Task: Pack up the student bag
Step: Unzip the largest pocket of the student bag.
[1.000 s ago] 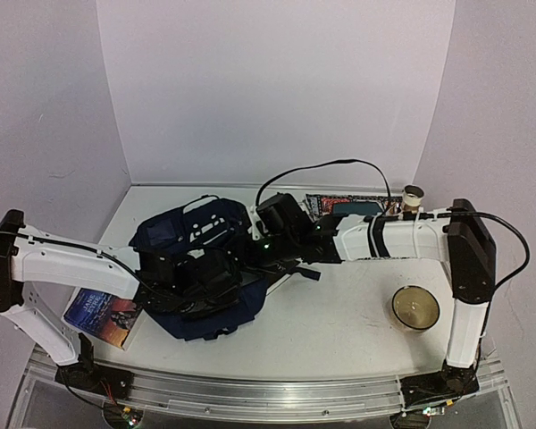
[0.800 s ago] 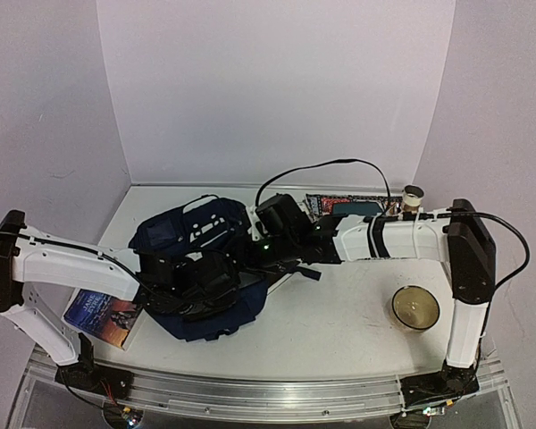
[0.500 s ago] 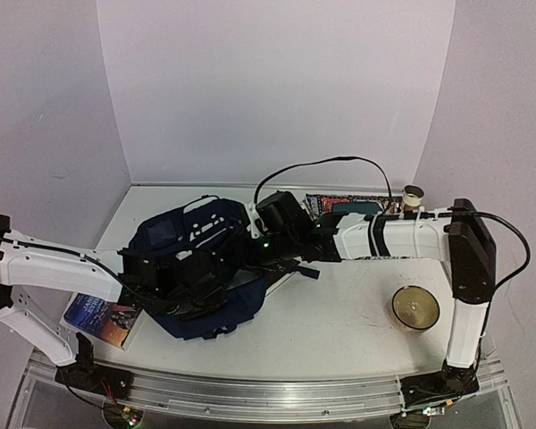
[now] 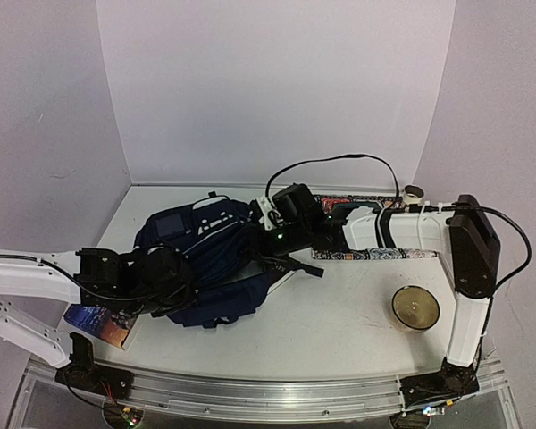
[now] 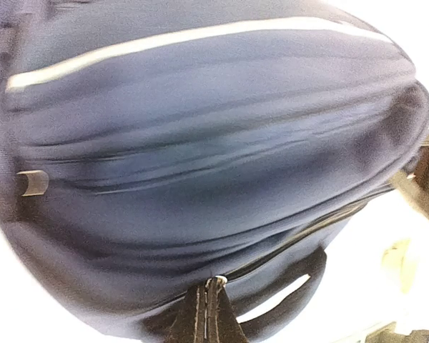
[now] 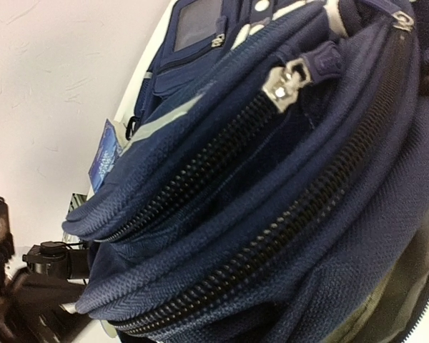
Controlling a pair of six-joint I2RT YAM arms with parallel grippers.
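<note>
Left jaws have just snapped shut on the near edge of the big dark navy fabric backpack mid-desk, and that arm's pulled back, stretching it. Right jaws are closed at its right side. Guessing they're opening the zip; packing not started.

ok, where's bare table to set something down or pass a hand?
Free: white tabletop between the navy fabric backpack and the round brass-coloured bowl, nearer than the right arm; the back-left corner behind the backpack. Crowded: back right (patterned mat, small capped jar) and near-left edge by the glossy book.
</note>
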